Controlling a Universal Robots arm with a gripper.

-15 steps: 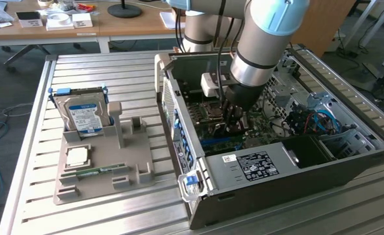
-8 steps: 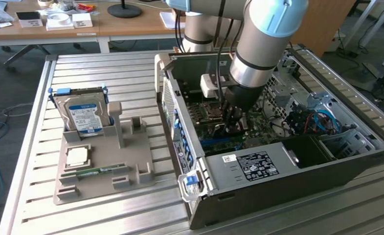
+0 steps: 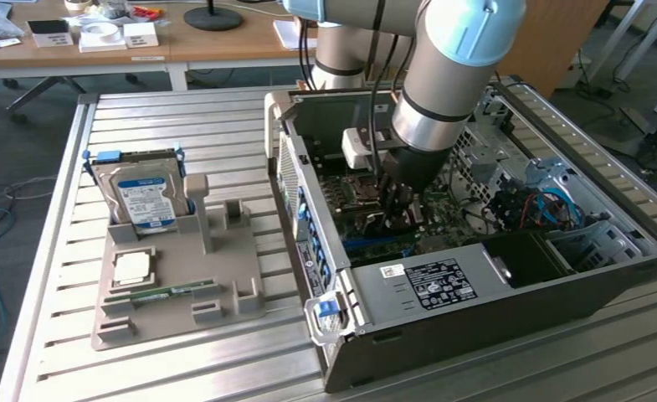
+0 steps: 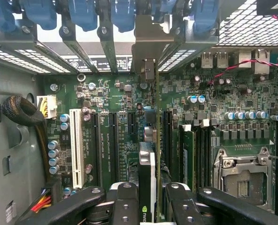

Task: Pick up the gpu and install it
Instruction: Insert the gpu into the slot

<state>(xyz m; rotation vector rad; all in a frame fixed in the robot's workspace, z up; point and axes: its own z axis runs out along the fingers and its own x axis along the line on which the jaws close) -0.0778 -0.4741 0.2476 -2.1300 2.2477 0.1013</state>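
The gpu (image 4: 147,174) stands edge-on between my fingers, a thin dark card with a black heatsink face and a green logo. Its silver bracket (image 4: 146,49) sits at the case's rear slot openings, below the blue latches. My gripper (image 4: 150,206) is shut on the gpu, one black finger (image 4: 125,204) on each side. The card hangs upright over the green motherboard (image 4: 111,93), in line with a black expansion slot. In the exterior view my gripper (image 3: 401,209) reaches down into the open computer case (image 3: 474,335).
A white slot (image 4: 75,145) and black slots (image 4: 101,140) lie beside the card, the CPU socket (image 4: 244,180) on the other side. Red wires (image 4: 233,68) cross the board. At the exterior view's left, a grey holder (image 3: 171,310) carries a hard drive (image 3: 144,197) and a memory stick (image 3: 161,293).
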